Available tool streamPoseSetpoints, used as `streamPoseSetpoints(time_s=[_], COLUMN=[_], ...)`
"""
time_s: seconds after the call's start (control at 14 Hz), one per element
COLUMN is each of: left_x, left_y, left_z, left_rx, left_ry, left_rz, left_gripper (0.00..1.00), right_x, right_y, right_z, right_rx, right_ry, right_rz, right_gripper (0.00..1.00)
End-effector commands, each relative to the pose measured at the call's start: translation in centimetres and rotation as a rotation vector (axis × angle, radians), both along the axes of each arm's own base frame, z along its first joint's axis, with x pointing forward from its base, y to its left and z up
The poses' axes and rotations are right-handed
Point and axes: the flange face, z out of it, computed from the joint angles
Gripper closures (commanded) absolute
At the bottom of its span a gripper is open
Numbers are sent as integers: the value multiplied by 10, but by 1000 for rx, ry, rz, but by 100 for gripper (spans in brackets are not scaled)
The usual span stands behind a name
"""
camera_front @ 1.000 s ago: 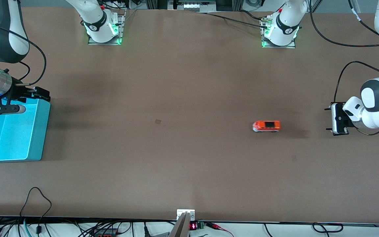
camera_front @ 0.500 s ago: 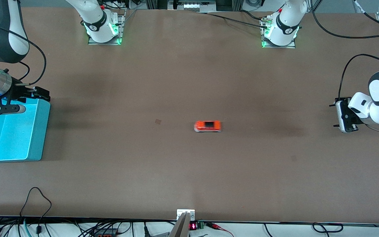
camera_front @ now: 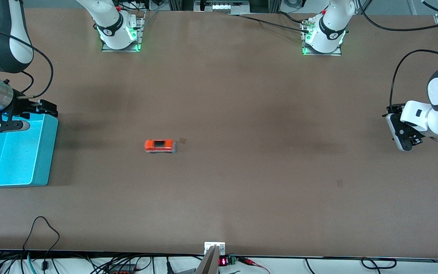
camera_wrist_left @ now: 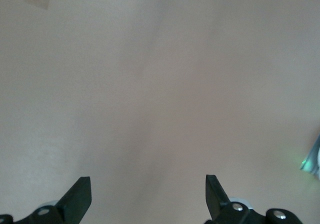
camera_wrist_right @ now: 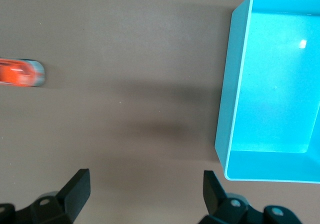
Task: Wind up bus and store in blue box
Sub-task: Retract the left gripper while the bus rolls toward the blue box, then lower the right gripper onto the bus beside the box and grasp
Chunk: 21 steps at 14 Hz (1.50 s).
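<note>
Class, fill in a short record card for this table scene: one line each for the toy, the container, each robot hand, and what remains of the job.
Toy: small orange-red plastic toy bus, on the brown table, free of both hands
Container: light turquoise-blue rectangular plastic box, at the right arm's end, empty inside
Left hand: open, holding nothing, over bare table at the left arm's end
Right hand: open, holding nothing, over the table beside the box's wall
Remaining: bus not yet in box
</note>
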Motion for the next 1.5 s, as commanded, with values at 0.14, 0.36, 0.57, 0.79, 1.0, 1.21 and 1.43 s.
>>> streamPoseSetpoints(time_s=[0.14, 0.36, 0.57, 0.79, 1.0, 1.21, 1.43], left_x=[-2, 3, 6, 8, 6, 5, 4], left_y=[-9, -26, -44, -64, -102, -141, -148], left_z=[31, 51, 79, 118, 152, 178, 211], left_rx=[52, 81, 148, 221, 299, 345, 341], left_ry=[14, 23, 43, 47, 34, -2, -45], left_rz=[66, 125, 243, 394, 565, 681, 793], left_gripper=[0, 0, 0, 0, 0, 0, 0], right_x=[-3, -2, -1, -1, 7, 16, 29], right_y=[-2, -1, -2, -5, -12, -25, -29], right_z=[0, -3, -7, -11, -31, -55, -73], right_rx=[6, 12, 25, 53, 85, 105, 84], right_ry=[-2, 4, 16, 35, 69, 101, 88], right_rz=[12, 18, 138, 377, 602, 753, 952], right_gripper=[0, 0, 0, 0, 0, 0, 0])
